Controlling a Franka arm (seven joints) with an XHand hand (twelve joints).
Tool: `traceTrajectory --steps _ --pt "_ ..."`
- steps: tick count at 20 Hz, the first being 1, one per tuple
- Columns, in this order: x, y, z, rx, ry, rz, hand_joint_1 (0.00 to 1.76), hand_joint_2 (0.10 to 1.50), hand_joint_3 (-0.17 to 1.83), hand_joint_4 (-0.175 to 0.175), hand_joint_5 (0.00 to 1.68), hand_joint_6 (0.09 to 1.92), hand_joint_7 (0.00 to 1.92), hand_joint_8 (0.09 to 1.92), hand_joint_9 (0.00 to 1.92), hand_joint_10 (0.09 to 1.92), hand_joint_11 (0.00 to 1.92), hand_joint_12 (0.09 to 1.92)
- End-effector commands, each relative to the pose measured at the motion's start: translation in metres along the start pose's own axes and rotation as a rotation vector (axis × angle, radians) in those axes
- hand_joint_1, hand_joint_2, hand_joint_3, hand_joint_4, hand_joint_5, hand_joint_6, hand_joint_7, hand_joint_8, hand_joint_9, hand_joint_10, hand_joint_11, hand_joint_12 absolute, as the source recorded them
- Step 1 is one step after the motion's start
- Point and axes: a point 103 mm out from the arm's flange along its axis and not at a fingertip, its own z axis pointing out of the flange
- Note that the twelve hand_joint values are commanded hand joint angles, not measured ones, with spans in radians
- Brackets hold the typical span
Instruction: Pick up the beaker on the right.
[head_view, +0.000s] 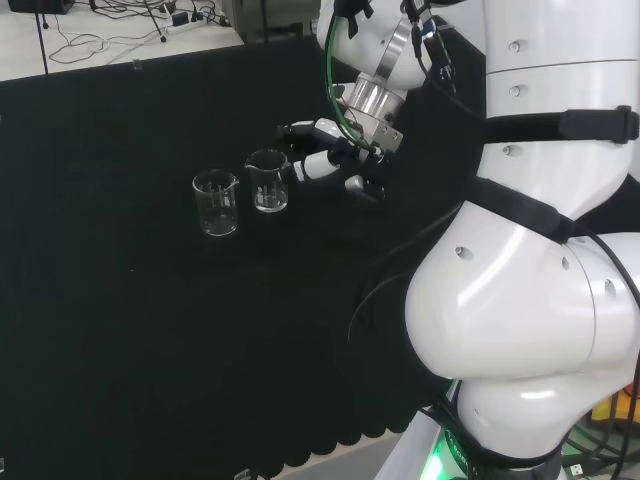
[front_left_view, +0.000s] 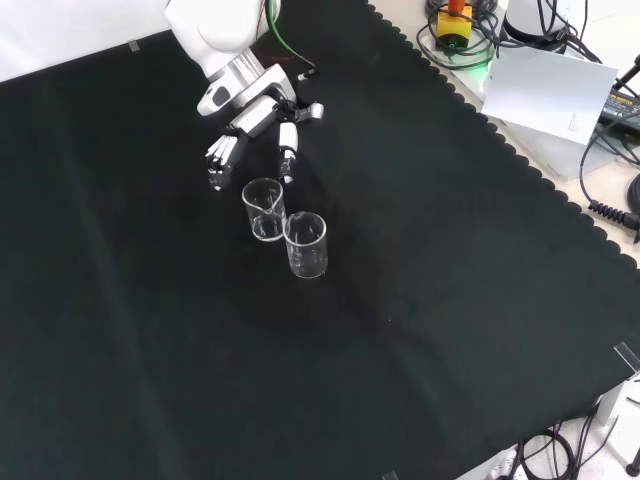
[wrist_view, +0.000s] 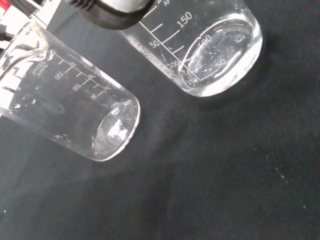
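Observation:
Two clear glass beakers with printed scales stand upright close together on the black cloth. In the head view the right beaker (head_view: 267, 181) is the one nearer the hand (head_view: 335, 158), and the left beaker (head_view: 215, 203) stands beside it. In the front view the hand (front_left_view: 252, 122) comes from the top; its fingers (front_left_view: 216, 158) and thumb reach down towards the nearer beaker (front_left_view: 265, 210), with the other beaker (front_left_view: 306, 245) just beyond. The hand is open and holds nothing, and a small gap shows between it and the glass. The wrist view shows both beakers (wrist_view: 210, 50) (wrist_view: 75, 110) close up.
The black cloth (head_view: 120, 330) spreads wide around the beakers. The arm's white links (head_view: 530, 260) fill the head view's right side. Cables and a white box (front_left_view: 545, 90) lie off the cloth's scalloped edge at the front view's upper right.

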Motion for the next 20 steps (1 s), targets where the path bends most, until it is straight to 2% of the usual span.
traceTrajectory --steps 1,3,7,9,13,17,20 --pt "-0.001 0.001 0.001 -0.019 0.024 -0.005 0.91 0.87 -0.17 -0.077 0.5 0.09 0.22 0.71 0.3 0.67 0.0 1.28" --pt "-0.002 0.001 0.0 -0.017 0.027 -0.005 0.92 0.88 -0.17 -0.076 0.54 0.14 0.23 0.71 0.32 0.65 0.0 1.27" --pt "-0.005 0.002 0.003 -0.011 0.03 -0.004 0.93 0.88 -0.17 -0.076 0.4 0.48 0.23 0.7 0.33 0.63 0.0 1.28" --pt "-0.007 0.002 0.005 -0.011 0.038 -0.006 0.94 0.88 -0.17 -0.077 0.35 0.55 0.23 0.7 0.33 0.63 0.0 1.28" --pt "-0.008 0.005 0.011 -0.003 0.061 -0.022 0.93 0.88 -0.17 -0.084 0.27 0.43 0.18 0.71 0.3 0.64 0.0 1.29" --pt "-0.005 0.009 0.018 0.004 0.074 -0.041 0.92 0.87 -0.17 -0.086 0.25 0.24 0.14 0.7 0.27 0.65 0.0 1.28" --pt "-0.001 0.014 0.025 0.005 0.091 -0.06 0.9 0.87 -0.17 -0.085 0.23 0.16 0.11 0.7 0.24 0.66 0.0 1.28"
